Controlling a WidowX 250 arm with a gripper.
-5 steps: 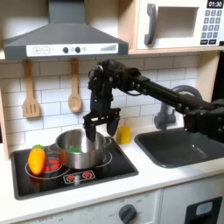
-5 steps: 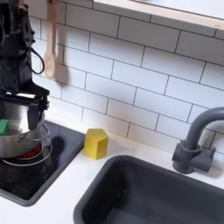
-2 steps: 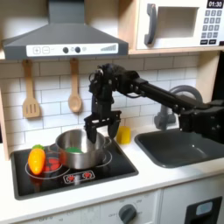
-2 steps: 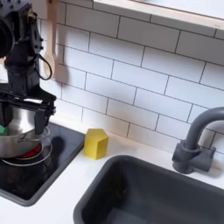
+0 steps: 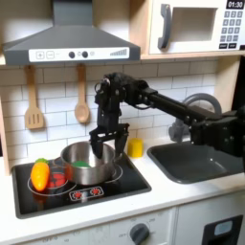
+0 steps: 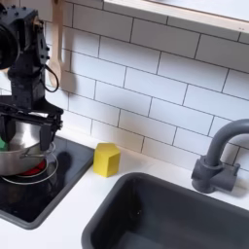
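White subway tile and a black cooktop (image 5: 105,189): a toy kitchen with the arm poised over a steel pot (image 5: 78,159).

Pale countertop (image 6: 68,226) runs between the cooktop and a dark sink (image 5: 199,159) with a grey faucet (image 6: 216,160); a range hood (image 5: 69,43) and microwave (image 5: 196,26) hang above, and two wooden utensils (image 5: 81,96) hang on the tile. The pot sits on the cooktop with something green (image 5: 81,163) inside, an orange-and-yellow vegetable (image 5: 39,174) just beside it on the first exterior view's left, and a yellow block (image 6: 106,159) stands on the counter near the sink. The black arm reaches in from the first exterior view's right, wrist bent straight down, and the gripper (image 5: 103,144) hangs over the pot's rim with its fingers spread apart, holding nothing.
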